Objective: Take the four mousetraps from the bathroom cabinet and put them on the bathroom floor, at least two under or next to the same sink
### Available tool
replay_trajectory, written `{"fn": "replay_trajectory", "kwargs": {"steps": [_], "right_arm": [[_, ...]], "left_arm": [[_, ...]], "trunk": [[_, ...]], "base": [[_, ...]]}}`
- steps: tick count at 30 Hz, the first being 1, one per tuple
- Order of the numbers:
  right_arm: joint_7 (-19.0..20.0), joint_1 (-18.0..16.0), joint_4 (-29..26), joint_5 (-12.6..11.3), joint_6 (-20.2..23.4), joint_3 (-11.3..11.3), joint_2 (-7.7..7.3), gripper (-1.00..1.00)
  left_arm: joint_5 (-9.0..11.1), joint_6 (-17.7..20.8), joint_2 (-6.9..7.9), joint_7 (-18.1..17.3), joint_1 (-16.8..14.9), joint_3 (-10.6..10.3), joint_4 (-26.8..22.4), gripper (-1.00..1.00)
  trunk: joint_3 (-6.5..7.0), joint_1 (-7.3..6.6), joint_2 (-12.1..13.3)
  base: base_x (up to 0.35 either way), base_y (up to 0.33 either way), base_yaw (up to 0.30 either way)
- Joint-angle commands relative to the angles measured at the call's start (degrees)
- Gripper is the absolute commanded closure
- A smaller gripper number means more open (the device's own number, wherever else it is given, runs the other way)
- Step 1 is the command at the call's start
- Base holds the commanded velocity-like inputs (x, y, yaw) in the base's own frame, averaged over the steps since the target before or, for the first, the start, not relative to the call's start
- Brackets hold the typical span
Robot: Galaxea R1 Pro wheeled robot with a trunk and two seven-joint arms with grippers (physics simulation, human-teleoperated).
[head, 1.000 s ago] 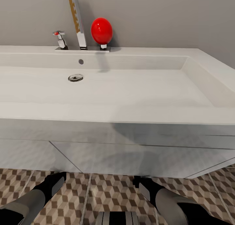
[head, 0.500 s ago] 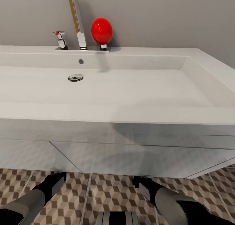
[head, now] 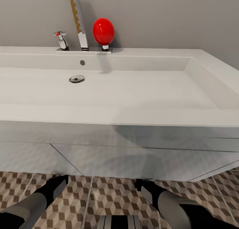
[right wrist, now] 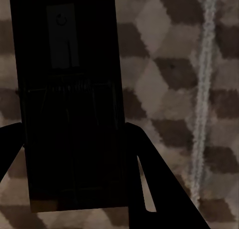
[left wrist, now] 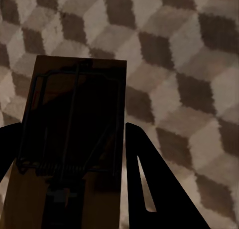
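In the head view, the bathroom sink (head: 132, 89) spanned the frame as a wide white basin on a white vanity (head: 116, 156), with a chrome faucet (head: 79, 19), a drain (head: 77, 78) and a red egg-shaped object (head: 103, 31) at its back edge. Below the vanity front lay the bathroom floor (head: 113, 199) with its cube-pattern tiles. The left gripper (head: 56, 184) and the right gripper (head: 143, 185) both reached low toward the vanity base; their jaw state could not be told from this view. In the left wrist view, 1 mousetrap (left wrist: 74, 149) sat between the 2 dark fingers (left wrist: 149, 189), which were closed against its edges, and the patterned floor lay behind it. In the right wrist view, a 2nd mousetrap (right wrist: 69, 104), dark in shadow, sat likewise between the fingers (right wrist: 154, 189), gripped at its sides, with a pale grout line (right wrist: 201, 99) running across the tiles beside it.
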Motion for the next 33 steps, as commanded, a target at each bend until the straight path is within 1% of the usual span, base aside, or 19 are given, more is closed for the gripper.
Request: {"fn": "replay_trajectory", "kwargs": {"steps": [1, 5, 8, 17, 22, 25, 33], "right_arm": [[-0.24, -0.11, -4.2, 0.42, 0.18, -0.14, 0.02, 1.0], [-0.24, -0.11, -4.2, 0.42, 0.18, -0.14, 0.02, 1.0], [-0.24, -0.11, -4.2, 0.43, 0.18, -0.14, 0.02, 1.0], [-0.24, -0.11, -4.2, 0.42, 0.18, -0.14, 0.02, 1.0], [-0.24, -0.11, -4.2, 0.42, 0.16, -0.14, 0.02, 1.0], [-0.24, -0.11, -4.2, 0.42, 0.17, -0.14, 0.02, 1.0], [-0.24, -0.11, -4.2, 0.42, 0.18, -0.14, 0.02, 1.0]], "left_arm": [[-0.01, 0.58, 0.02, 0.05, -0.04, -0.74, -0.54, 1.0], [-0.02, 0.58, 0.03, -2.23, -0.04, -0.79, -0.34, 1.0], [-0.02, 0.5, 0.11, -3.21, -0.04, -0.8, -0.24, 1.0], [-0.02, 0.58, 0.1, -4.11, -0.04, -0.8, -0.11, 1.0], [-0.02, 0.9, 0.17, -7.53, -0.04, -0.8, 0.03, 1.0], [-0.02, 0.98, 0.23, -8.26, -0.04, -0.8, 0.1, 1.0], [-0.02, 1.46, 0.15, -8.88, -0.04, -0.8, 0.15, 1.0]], "trunk": [[-0.02, -0.02, -0.02], [-0.02, -0.02, -0.02], [-0.02, -0.02, -0.02], [-0.02, -0.02, -0.02], [-0.02, -0.02, -0.02], [-0.02, -0.02, -0.02], [-0.02, -0.02, -0.02]], "base": [[0.0, 0.0, 0.0], [0.0, 0.0, 0.0], [0.0, 0.0, 0.0], [0.0, 0.0, 0.0], [0.0, 0.0, 0.0], [0.0, 0.0, 0.0], [0.0, 0.0, 0.0]]}}
